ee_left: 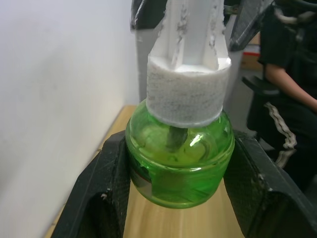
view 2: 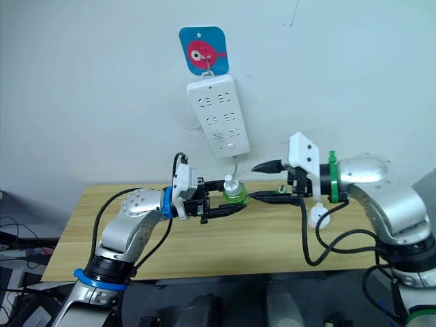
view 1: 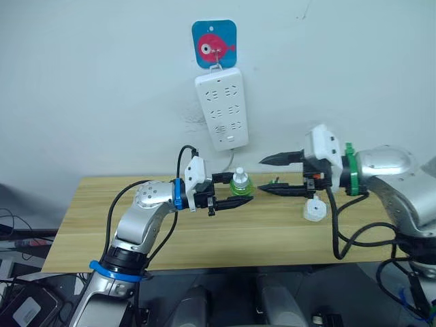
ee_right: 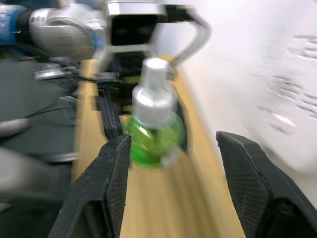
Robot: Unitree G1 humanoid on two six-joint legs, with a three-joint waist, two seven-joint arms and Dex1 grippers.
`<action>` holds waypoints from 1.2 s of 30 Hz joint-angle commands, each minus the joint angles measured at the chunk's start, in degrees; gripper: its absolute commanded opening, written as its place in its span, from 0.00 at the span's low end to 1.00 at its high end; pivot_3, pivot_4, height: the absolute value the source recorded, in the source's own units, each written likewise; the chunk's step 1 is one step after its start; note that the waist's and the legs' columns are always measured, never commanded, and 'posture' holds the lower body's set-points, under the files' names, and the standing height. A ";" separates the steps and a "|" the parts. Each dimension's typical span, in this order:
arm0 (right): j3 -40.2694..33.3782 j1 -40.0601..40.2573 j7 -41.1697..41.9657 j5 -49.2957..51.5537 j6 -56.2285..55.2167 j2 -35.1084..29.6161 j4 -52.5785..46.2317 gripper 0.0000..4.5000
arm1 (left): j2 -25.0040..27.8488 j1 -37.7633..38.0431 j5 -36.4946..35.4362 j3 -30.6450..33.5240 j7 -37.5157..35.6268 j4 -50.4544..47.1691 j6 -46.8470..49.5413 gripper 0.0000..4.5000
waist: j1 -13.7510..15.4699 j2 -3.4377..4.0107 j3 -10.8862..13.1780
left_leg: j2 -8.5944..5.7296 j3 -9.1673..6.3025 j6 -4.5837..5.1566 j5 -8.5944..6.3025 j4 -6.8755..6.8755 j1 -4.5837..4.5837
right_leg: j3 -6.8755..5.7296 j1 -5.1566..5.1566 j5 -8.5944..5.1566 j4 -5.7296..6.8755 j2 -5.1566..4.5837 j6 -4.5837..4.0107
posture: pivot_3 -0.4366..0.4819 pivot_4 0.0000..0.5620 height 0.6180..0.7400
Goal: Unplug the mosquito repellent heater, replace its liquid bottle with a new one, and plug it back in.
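The left claw is clamped on a green bottle, one black finger on each side of its round belly. The bottle stands upright in the grip, held above the worktop, with its white cap on top. In the left wrist view both fingers press against the green glass and a dark wick shows inside the liquid.

The right claw is spread wide, one finger high and one low, tips pointing at the bottle from its 3 o'clock side. The lower tip is just beside the bottle; whether it touches cannot be told. In the right wrist view the bottle sits between and beyond the two parted fingers, not gripped by them.

The heater is a small white rounded unit on the worktop, at about 4 o'clock from the bottle and below the right claw. It is unplugged, well apart from the strip.

A white power strip hangs on the wall at 12 o'clock from the bottle, from a hook on a blue card with a red fish. Its white cord drops down behind the bottle.

In the left wrist view a person's arm in dark clothing shows beyond the worktop.
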 commanded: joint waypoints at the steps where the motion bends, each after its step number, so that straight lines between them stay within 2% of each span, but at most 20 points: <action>1: -3.34 4.49 -10.87 1.40 3.49 3.87 -11.00 0.63 | -1.22 -0.45 0.23 0.32 1.57 -0.47 -1.57 0.51 | -0.10 0.00 0.00 | 0.01 0.03 0.00 0.00 -0.01 0.00 | 0.04 -0.01 0.00 0.02 0.01 0.00 | 0.25 0.29 1.00; 4: 0.24 7.01 -17.45 0.43 6.23 7.30 -16.99 0.63 | -1.61 -0.62 -0.03 0.02 1.84 -0.46 -0.93 0.51 | -0.61 0.01 0.00 | 0.05 0.11 0.00 0.00 -0.01 0.10 | 0.13 -0.02 0.00 0.12 0.05 0.00 | 0.23 0.29 1.00; 6: 3.08 6.90 -20.87 -1.34 7.18 9.27 -17.30 0.63 | -1.56 -0.84 -0.01 -0.37 1.10 -0.33 -1.03 0.51 | -0.92 0.01 -0.01 | 0.08 0.09 0.00 0.00 -0.01 0.12 | 0.11 -0.01 -0.01 0.12 0.14 0.01 | 0.22 0.29 1.00; 12: 9.17 2.26 -23.77 -5.13 6.22 11.97 -11.60 0.63 | -1.57 -1.60 0.15 -1.03 -0.31 -0.06 -1.36 0.51 | -1.49 0.02 -0.01 | 0.00 0.10 0.00 0.01 -0.01 0.11 | 0.11 0.01 -0.01 0.08 0.24 0.01 | 0.23 0.28 1.00; 16: 10.42 -0.45 -23.94 -6.44 4.74 13.39 -7.37 0.63 | -1.63 -1.62 0.01 -1.37 -0.76 -0.70 -1.22 0.51 | -1.58 0.02 -0.01 | 0.02 0.07 0.00 0.00 -0.01 0.10 | 0.02 0.04 -0.01 0.05 0.24 0.01 | 0.24 0.28 1.00; 19: 9.87 -1.26 -22.61 -5.66 4.33 13.28 -5.83 0.63 | -1.49 -1.26 -0.42 -1.41 -0.68 -1.51 -0.33 0.51 | -1.60 0.02 -0.01 | 0.02 0.05 0.00 0.00 -0.02 0.09 | 0.06 0.03 -0.01 0.04 0.24 0.01 | 0.24 0.28 1.00; 22: 6.31 -0.46 -19.85 -2.42 5.59 11.00 -6.05 0.63 | -1.34 -1.00 -0.32 -1.06 -0.48 -1.52 -0.32 0.50 | -1.57 0.02 -0.01 | 0.01 0.05 0.00 0.00 -0.02 0.08 | 0.06 0.04 -0.01 0.02 0.23 0.01 | 0.24 0.28 1.00; 27: -1.12 2.56 -13.81 3.37 7.21 3.50 -6.69 0.63 | -0.82 -0.55 -0.07 -0.78 -0.69 -1.31 -0.89 0.50 | -1.51 0.02 -0.01 | 0.00 0.04 0.01 0.00 -0.02 0.07 | 0.04 0.05 -0.01 -0.01 0.22 0.01 | 0.25 0.28 1.00; 31: -3.73 4.61 -10.75 5.55 7.29 -1.17 -7.25 0.63 | -0.40 -0.37 -0.12 -0.61 -0.84 -1.14 -1.19 0.50 | -1.53 0.02 -0.01 | 0.00 0.09 0.01 0.00 -0.02 0.08 | 0.06 0.06 -0.01 -0.02 0.23 0.01 | 0.25 0.27 1.00; 34: -3.78 5.16 -10.78 8.21 8.63 -1.75 -9.79 0.63 | -0.27 -0.45 -0.10 -0.64 -0.86 -0.95 -1.35 0.50 | -1.59 0.02 -0.01 | 0.05 0.15 0.01 0.00 -0.04 0.09 | 0.01 0.06 -0.02 -0.01 0.28 0.01 | 0.25 0.27 1.00; 36: -1.27 4.03 -13.74 8.81 9.62 0.93 -11.37 0.63 | -0.37 -0.56 -0.09 -0.78 -0.85 -0.94 -1.37 0.50 | -1.73 0.02 -0.01 | 0.05 0.16 0.01 0.00 -0.05 0.09 | 0.05 0.06 -0.02 -0.01 0.29 0.01 | 0.25 0.27 1.00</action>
